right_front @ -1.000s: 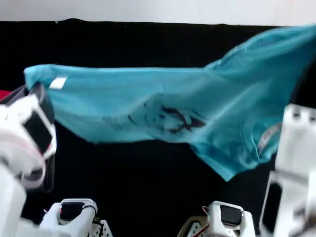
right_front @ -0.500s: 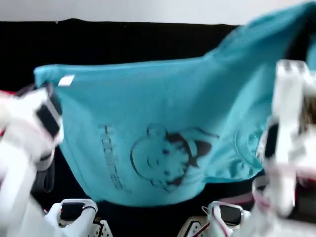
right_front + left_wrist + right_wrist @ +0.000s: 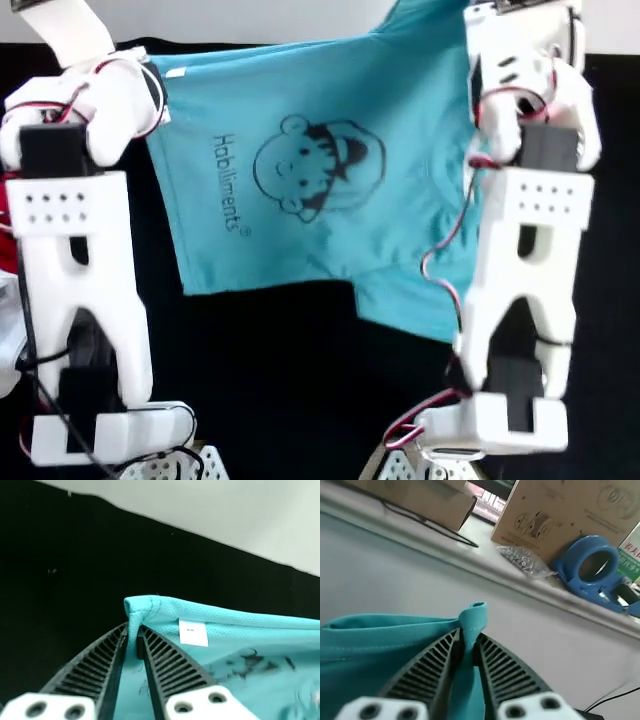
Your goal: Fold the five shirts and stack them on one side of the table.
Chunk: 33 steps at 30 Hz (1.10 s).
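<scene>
The right pincer [image 3: 468,632] is pinching a bunched edge of the teal shirt [image 3: 380,645], its ribbed black fingers [image 3: 430,662] pressing together on the cloth, which is poking up just above the tips. Beyond it (well apart, along a pale ledge) a cardboard box [image 3: 560,510] is standing, a blue tape dispenser [image 3: 592,567] sitting just beside it and a clear bag of small metal bits [image 3: 522,557] lying near.

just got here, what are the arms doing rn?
Both arms hold one teal shirt spread between them over the black table, with its print towards the high camera. The left gripper is shut on a corner beside the white tag. The right gripper is shut on another bunched edge. No fold made yet.
</scene>
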{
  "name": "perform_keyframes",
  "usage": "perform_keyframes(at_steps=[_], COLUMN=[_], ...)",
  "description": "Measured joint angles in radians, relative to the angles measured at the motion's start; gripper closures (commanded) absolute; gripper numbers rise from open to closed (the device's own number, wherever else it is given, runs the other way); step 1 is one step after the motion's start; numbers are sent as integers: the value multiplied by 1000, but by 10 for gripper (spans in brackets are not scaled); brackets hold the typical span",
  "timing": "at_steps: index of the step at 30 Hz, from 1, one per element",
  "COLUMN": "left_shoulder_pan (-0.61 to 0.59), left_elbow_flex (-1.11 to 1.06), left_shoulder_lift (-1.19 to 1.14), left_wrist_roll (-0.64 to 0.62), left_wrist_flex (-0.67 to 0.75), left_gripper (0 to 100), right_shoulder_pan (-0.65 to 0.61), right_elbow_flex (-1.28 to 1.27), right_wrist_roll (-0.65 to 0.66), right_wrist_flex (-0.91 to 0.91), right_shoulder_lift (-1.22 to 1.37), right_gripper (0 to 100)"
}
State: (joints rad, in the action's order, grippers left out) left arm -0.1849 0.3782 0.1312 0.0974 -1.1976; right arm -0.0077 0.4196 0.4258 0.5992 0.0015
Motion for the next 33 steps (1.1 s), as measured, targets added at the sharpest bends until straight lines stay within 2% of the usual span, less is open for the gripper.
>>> perform_keyframes(at_steps=[8,17,20,24,33], left_shoulder_pan=[-3,-3,-3,-3,-3], left_elbow_flex=[-20,-21,-25,-75,-281], left_shoulder_lift=[-144,-358,-368,-381,-393], left_wrist_roll=[0,0,5,100,206], left_wrist_flex=[8,2,-66,-157,-170], left_gripper=[992,992,992,992,992], right_shoulder_pan=[-8,-9,-9,-9,-5], right_elbow_flex=[6,14,21,21,23], right_wrist_roll=[0,0,0,0,-110], right_wrist_flex=[157,470,605,746,994], right_shoulder_lift=[193,301,302,302,302], right_gripper=[993,993,993,993,993])
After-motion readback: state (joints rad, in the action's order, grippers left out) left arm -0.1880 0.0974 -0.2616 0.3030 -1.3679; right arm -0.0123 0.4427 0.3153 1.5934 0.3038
